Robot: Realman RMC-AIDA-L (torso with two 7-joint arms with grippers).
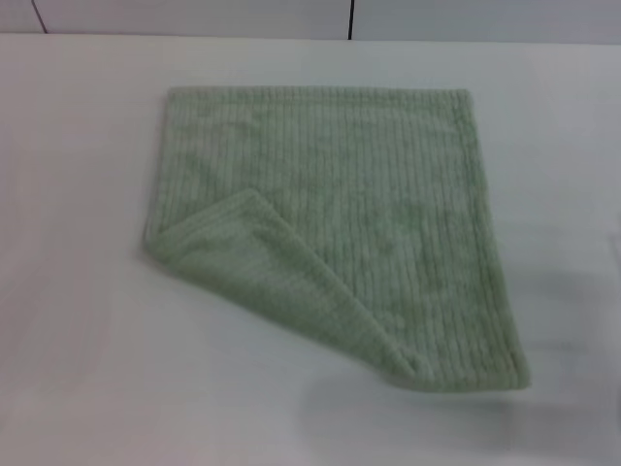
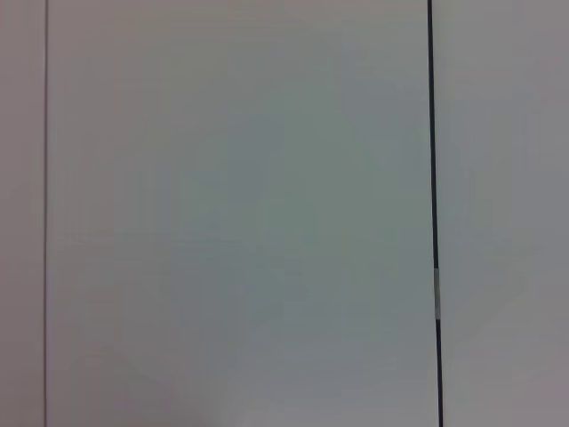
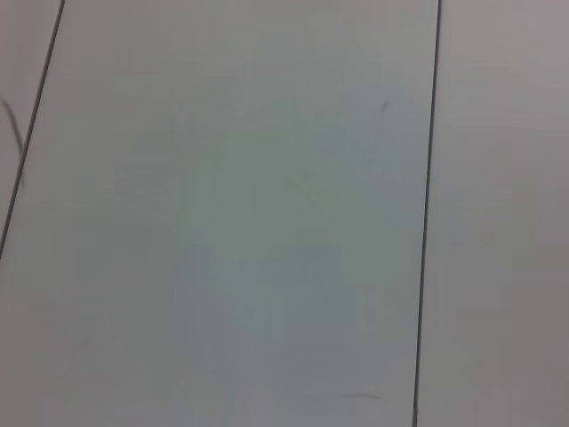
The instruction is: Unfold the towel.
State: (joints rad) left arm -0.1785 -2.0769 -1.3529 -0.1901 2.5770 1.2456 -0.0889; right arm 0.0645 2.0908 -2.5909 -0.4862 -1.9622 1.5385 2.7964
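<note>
The pale sage-green ribbed towel (image 1: 359, 204) lies flat on the white table (image 1: 78, 340) in the middle of the head view. Its near left corner is folded over diagonally onto the cloth, making a triangular flap (image 1: 272, 277) whose tip points toward the far left part of the towel. The other three corners lie flat. Neither gripper nor arm shows in the head view. Both wrist views show only pale panels with dark seams, with no towel and no fingers.
The table's far edge meets a pale wall with dark vertical seams (image 1: 350, 19) at the top of the head view. The left wrist view shows a dark seam (image 2: 433, 178), and the right wrist view shows another (image 3: 428, 178).
</note>
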